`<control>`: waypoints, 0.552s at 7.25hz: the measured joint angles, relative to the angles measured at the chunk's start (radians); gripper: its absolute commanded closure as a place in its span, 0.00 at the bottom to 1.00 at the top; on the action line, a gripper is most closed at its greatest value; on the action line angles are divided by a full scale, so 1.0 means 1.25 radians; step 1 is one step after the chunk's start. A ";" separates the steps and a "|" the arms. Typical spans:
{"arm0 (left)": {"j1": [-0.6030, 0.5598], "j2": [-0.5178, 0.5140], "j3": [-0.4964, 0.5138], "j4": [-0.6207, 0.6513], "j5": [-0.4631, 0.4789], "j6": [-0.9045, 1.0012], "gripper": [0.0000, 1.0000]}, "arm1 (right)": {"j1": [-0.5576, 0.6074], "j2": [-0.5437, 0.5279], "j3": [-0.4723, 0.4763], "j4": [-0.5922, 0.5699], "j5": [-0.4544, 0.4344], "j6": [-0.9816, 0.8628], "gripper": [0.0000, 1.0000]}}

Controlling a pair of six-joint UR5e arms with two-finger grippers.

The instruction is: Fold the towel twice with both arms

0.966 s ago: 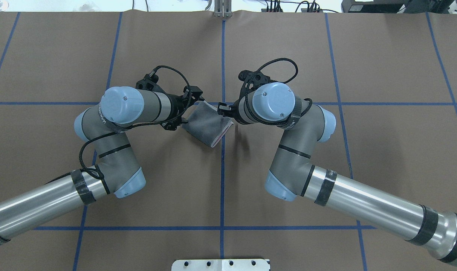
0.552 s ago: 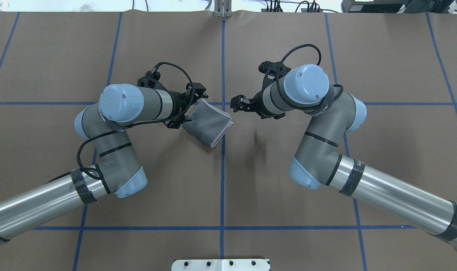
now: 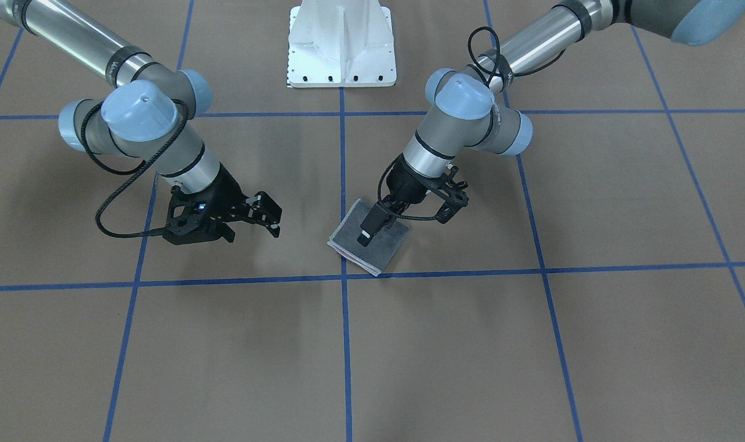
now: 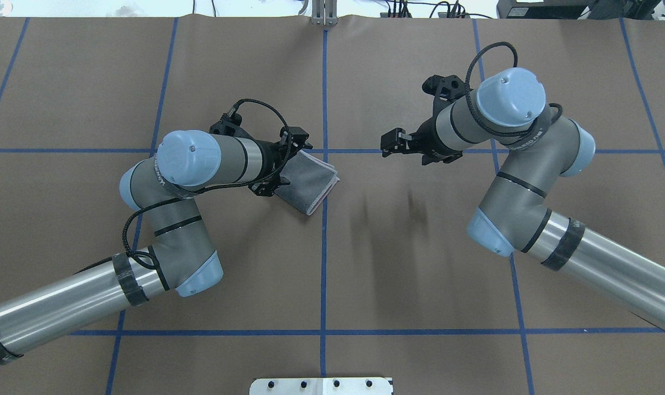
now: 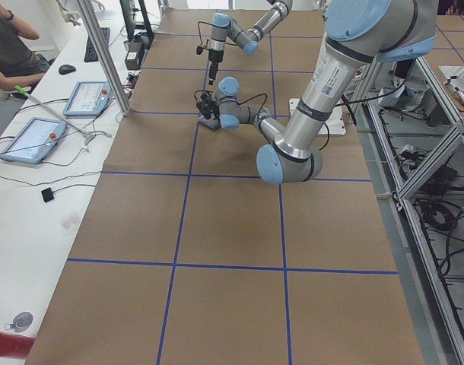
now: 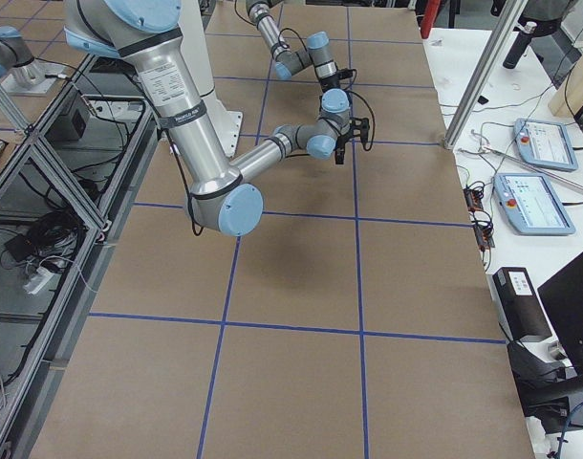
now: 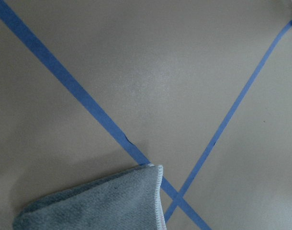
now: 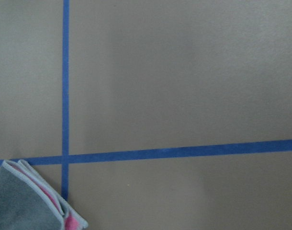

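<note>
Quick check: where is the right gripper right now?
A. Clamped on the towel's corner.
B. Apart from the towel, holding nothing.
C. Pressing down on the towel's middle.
B: the right gripper hangs open and empty, well apart from the folded towel.

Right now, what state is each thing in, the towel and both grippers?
towel: folded, dark grey face up, pink showing between the layers at one edge, lying flat on the table.
left gripper: pointed down over the towel; whether it is open or shut cannot be told.
right gripper: open, empty, off to the side and clear of the towel.
</note>
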 measured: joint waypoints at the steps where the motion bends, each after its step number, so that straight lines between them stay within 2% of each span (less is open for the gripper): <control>1: 0.008 -0.001 0.008 0.000 0.001 -0.002 0.00 | 0.019 -0.019 0.012 0.000 0.027 -0.016 0.00; 4: 0.020 -0.009 0.017 0.000 0.000 -0.002 0.00 | 0.042 -0.034 0.023 0.000 0.058 -0.026 0.00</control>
